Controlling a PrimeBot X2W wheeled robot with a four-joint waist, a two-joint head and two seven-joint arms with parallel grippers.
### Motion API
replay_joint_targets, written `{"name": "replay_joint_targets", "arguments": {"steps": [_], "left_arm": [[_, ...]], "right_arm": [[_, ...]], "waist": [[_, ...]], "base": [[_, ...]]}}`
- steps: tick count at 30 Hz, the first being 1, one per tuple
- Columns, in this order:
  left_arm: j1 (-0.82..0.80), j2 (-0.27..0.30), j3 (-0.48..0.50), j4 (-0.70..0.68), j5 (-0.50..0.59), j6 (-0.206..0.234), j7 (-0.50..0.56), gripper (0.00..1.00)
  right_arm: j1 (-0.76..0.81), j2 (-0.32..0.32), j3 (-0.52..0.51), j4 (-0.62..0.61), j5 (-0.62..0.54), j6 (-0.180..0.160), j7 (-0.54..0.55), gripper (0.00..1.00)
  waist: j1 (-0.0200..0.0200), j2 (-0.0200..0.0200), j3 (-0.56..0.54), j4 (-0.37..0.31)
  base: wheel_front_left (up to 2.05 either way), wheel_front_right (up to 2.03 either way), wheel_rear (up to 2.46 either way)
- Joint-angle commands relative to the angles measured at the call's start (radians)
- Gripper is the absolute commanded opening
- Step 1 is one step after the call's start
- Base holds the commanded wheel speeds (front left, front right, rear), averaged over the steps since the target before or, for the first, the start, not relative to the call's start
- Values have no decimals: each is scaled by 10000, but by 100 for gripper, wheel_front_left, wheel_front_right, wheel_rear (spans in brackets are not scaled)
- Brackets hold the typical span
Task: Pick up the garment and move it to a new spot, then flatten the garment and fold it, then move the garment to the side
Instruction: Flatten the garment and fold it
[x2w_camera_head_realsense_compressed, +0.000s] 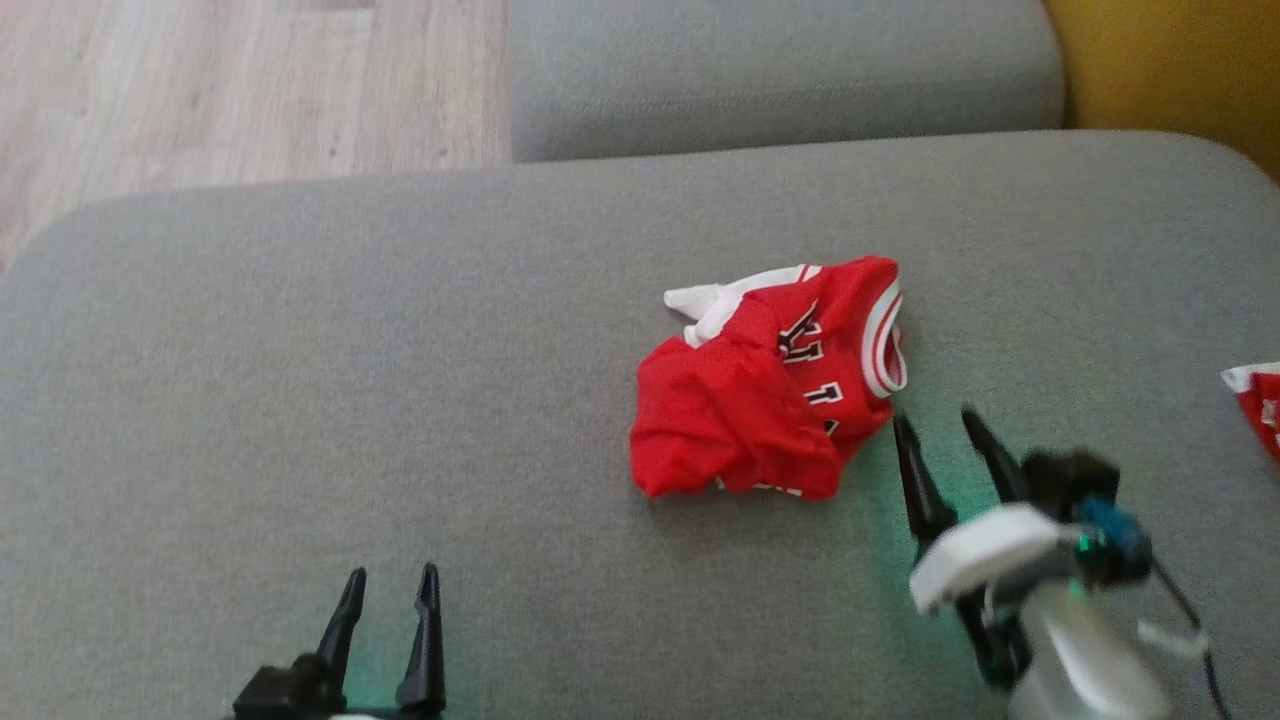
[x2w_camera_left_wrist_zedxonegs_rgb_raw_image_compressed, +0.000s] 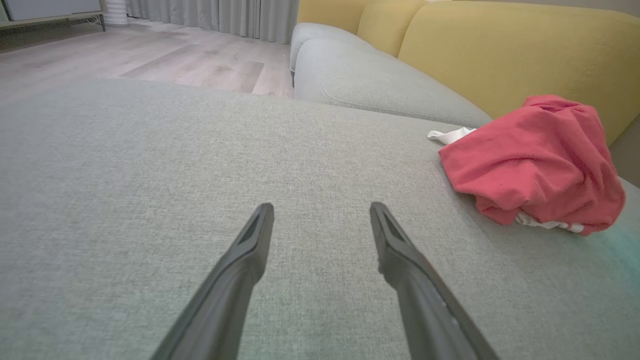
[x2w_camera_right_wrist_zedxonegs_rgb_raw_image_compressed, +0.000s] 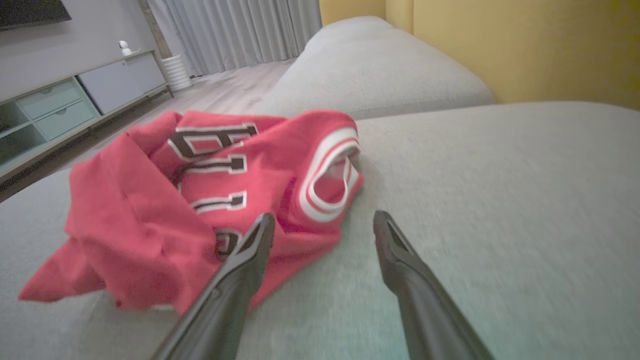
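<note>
The garment is a red jersey with white trim and black lettering, crumpled in a heap on the grey sofa cushion. My right gripper hovers open just to its right, its left fingertip close to the jersey's edge; the right wrist view has the jersey ahead and left of the open gripper. My left gripper stands open at the lower left, well away from the jersey. In the left wrist view the jersey lies far right of the open gripper.
A second red and white cloth shows at the right edge. Another grey cushion lies behind, with a yellow sofa back at the far right and wooden floor at the far left.
</note>
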Motion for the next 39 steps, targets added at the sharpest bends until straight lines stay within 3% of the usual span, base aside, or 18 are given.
{"name": "replay_joint_targets", "arguments": {"steps": [1,6,13,15,16,21,26,33,39], "left_arm": [[-582,-10,195,-253,-85,-18,-95,100],[-936,-11,-228,-213,-868,-63,-95,100],[-1265,-12,-628,-125,-1175,-9,-95,100],[-1307,-12,-631,-106,-1212,-4,-95,100],[-1314,-12,-628,-102,-1227,1,-95,100],[-1301,-12,-645,-27,-1494,-2,-95,100],[-1321,-12,-800,-18,-1649,-11,-95,100],[-999,-12,-689,147,-1861,-46,-95,100],[-728,-12,-693,491,-1942,-122,-95,100]], "right_arm": [[-799,-108,326,-93,-67,-9,-111,100],[-2007,-237,379,1214,10,-9,-51,100],[-2819,-345,633,2627,115,-9,-79,100],[-2880,-372,796,2792,238,-9,-90,16],[-2890,-396,874,2833,316,-9,-95,0],[-2973,-670,1166,2299,818,-9,-106,0],[-3024,-908,1280,468,1263,-9,-108,0],[-4143,-447,2768,-2510,2242,-9,-109,0],[-5593,-18,4023,-3238,3295,-9,-110,0]], "waist": [[0,0,236,149],[0,0,767,497],[0,0,1149,916],[0,0,1154,952],[0,0,1140,960],[0,0,1032,938],[0,0,836,954],[0,0,244,1114],[0,0,-252,1656]], "base": [[0,0,0],[0,0,0],[0,0,0],[0,0,0],[0,0,0],[0,0,0],[0,0,0],[0,0,0],[0,0,0]]}}
